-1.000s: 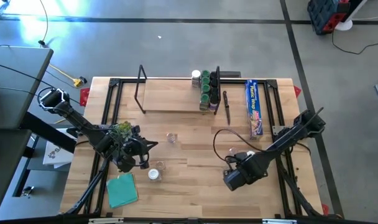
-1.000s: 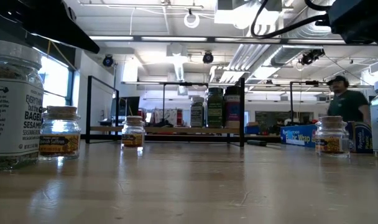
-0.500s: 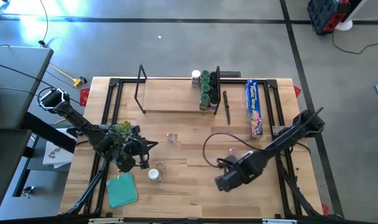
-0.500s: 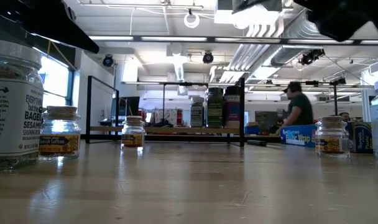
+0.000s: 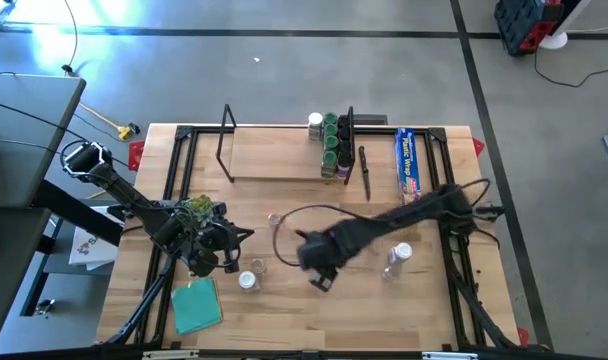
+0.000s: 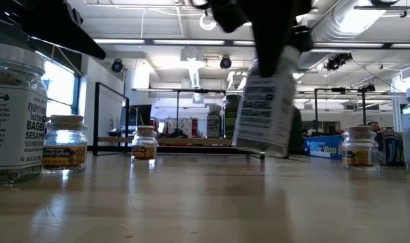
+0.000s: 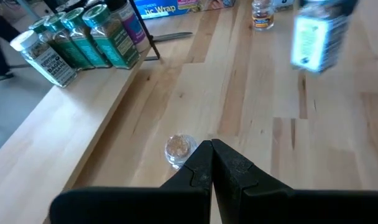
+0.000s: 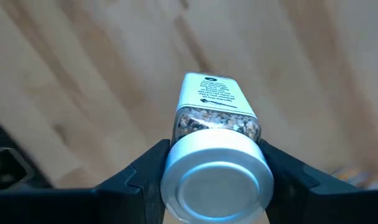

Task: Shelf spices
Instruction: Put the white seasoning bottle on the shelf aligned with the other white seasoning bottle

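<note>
a flat light-wood rectangular shelf board with two thin black wire end frames (image 5: pixel 274 152) lies at the table's 12 o'clock side. a row of upright clear spice jars with green, white and dark lids (image 5: pixel 329 142) stands crowded against its 3 o'clock frame. a clear square-sided bagel-seasoning jar with a white round lid (image 8: pixel 215 151) hangs tilted above the table centre, gripped just under its lid. small clear saffron jars stand apart on the tabletop: one near centre (image 5: pixel 275 220), one at 7 o'clock (image 5: pixel 249 275), one at 4 o'clock (image 5: pixel 398 256).
</note>
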`<action>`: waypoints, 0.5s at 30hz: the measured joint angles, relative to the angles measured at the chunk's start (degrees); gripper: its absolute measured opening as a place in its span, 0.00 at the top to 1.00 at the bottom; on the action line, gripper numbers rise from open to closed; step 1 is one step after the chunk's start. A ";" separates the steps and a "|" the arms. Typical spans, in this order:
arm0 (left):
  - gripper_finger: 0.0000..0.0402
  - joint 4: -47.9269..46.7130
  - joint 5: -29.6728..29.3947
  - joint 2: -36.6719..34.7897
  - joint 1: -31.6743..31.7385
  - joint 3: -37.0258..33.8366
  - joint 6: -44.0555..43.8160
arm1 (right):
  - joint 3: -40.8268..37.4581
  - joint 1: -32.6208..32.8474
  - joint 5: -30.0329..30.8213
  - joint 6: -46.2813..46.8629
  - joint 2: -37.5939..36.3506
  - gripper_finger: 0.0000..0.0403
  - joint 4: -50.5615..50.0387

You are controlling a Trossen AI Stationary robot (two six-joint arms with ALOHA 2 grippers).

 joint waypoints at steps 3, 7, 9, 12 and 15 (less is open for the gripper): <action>1.00 0.01 1.52 0.00 0.00 -0.02 0.02 | 8.56 -3.68 0.37 -10.21 5.70 0.54 -4.92; 1.00 0.01 4.06 0.00 0.00 0.00 0.00 | 17.46 -8.06 0.70 -21.04 12.61 0.54 -6.73; 1.00 -0.02 5.26 0.00 0.00 0.00 -0.53 | 21.08 -9.83 0.71 -24.85 15.60 0.54 -7.51; 1.00 0.00 6.80 0.00 0.00 0.00 -0.95 | 26.07 -11.94 0.58 -30.01 19.08 0.54 -8.25; 1.00 0.08 7.33 0.00 0.00 0.00 -1.07 | 29.56 -13.37 0.59 -34.13 21.35 0.50 -8.20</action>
